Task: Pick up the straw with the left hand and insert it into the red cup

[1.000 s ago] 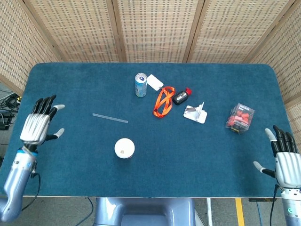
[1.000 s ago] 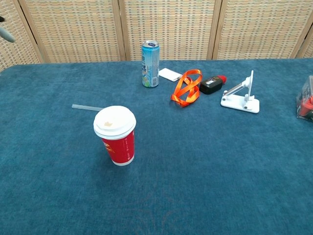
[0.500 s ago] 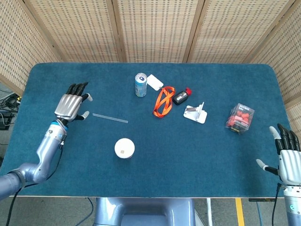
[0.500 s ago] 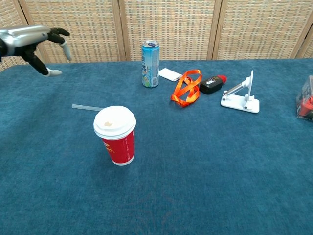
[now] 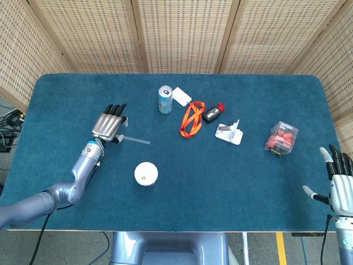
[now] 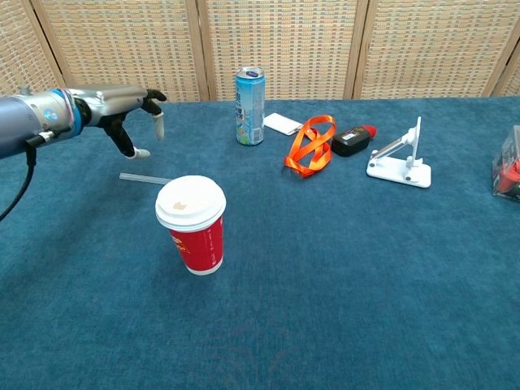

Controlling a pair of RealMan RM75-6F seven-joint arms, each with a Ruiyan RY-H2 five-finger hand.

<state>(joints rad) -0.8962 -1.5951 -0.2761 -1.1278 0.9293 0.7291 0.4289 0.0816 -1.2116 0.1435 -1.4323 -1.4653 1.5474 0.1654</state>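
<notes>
The left hand (image 5: 108,122) floats over the blue table (image 5: 77,99) with its fingers spread and nothing in it, right above the left end of the straw (image 5: 136,140). The clear straw lies flat at about 11 o'clock from the red cup (image 6: 195,228), near it but not touching. The right hand (image 5: 342,185) waits at the table's 4 o'clock edge, fingers spread and holding nothing.

Your left hand (image 5: 108,124) hovers with fingers spread above the straw's (image 5: 134,139) left end. The cup (image 5: 146,174) stands near, on the desk (image 5: 182,193). Your right hand (image 5: 341,185) is spread at the desk's right edge.
</notes>
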